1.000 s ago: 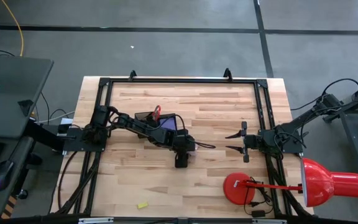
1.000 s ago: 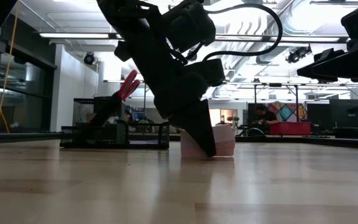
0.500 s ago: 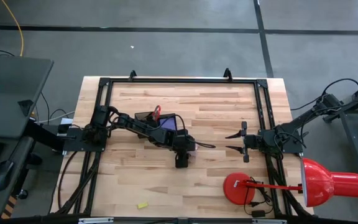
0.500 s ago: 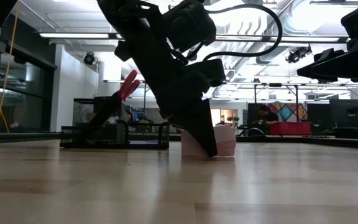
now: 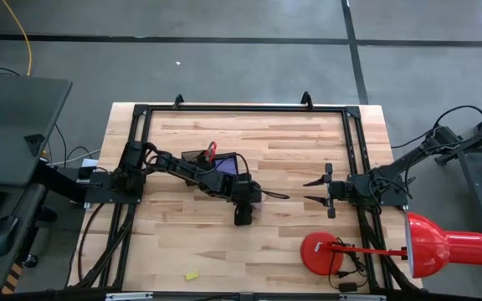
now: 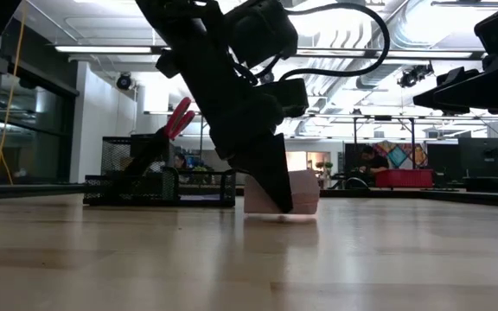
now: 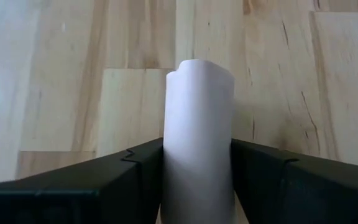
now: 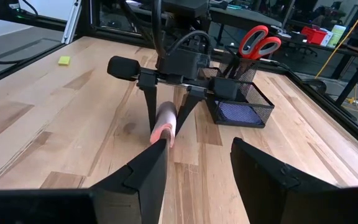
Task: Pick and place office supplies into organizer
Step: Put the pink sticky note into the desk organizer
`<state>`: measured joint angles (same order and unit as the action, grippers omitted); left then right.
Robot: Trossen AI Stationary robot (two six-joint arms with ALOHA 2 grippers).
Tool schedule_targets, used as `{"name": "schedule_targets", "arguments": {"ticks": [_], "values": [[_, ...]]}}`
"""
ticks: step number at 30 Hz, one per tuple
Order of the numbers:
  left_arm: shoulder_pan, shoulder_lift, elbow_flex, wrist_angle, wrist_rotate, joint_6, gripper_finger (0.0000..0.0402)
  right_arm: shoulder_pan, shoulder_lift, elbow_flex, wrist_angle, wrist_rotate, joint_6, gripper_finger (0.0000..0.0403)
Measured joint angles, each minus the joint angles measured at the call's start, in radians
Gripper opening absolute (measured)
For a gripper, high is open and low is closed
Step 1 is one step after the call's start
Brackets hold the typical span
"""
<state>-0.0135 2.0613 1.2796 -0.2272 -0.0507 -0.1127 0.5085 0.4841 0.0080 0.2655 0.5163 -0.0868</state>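
My left gripper (image 5: 243, 216) is over the table's middle, pointing steeply down and shut on a pink note pad (image 6: 294, 192). Behind it stands the black mesh organizer (image 5: 216, 164). Red-handled scissors (image 8: 259, 41) stand in it handles up, and a blue-purple note pad (image 8: 235, 113) lies in its low tray. A small yellow eraser (image 5: 192, 275) lies near the table's front edge. My right gripper (image 5: 316, 191) waits open at the table's right side, level and pointing at the left arm. My left gripper pinches the pink note pad's two opposite sides (image 7: 199, 155) between its two fingers (image 7: 135, 180). The fingers come slanting down from above. The pad stands on edge between them, its free end (image 7: 199, 71) bowed round. In the low view its lower edge (image 6: 266, 212) hangs just above the table.
A red desk lamp with a round base (image 5: 320, 251) and a big shade (image 5: 446, 247) takes up the near right corner. A black frame (image 5: 241, 109) runs round the table's edges. Bare wood lies in front of the left gripper.
My left gripper has risen a little with the pink note pad. In the low view the pad's lower edge has come off the table and the pad has shifted slightly sideways.
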Motion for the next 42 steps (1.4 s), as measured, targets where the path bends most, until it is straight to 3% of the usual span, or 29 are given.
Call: {"name": "schedule_targets", "arguments": {"ticks": [16,21,27,34,42], "values": [[0.0,-0.016,0.012,-0.102,-0.172,0.042,0.0152,0.0,0.0,0.0,0.0,0.0,0.0,0.0169],[0.0,-0.031,0.09,-0.218,-0.236,0.056,0.015,0.0,0.0,0.0,-0.001,0.0,0.0,0.0169],[0.0,-0.031,0.197,-0.475,-0.365,0.064,0.015,0.0,0.0,0.0,-0.01,0.0,0.0,0.0169],[0.001,-0.03,0.234,-0.627,-0.562,0.049,0.015,0.0,0.0,0.0,-0.015,0.0,0.0,0.0169],[0.003,-0.03,0.232,-0.815,-0.72,-0.094,0.015,0.0,0.0,0.0,-0.015,0.0,0.0,0.0169]]}}
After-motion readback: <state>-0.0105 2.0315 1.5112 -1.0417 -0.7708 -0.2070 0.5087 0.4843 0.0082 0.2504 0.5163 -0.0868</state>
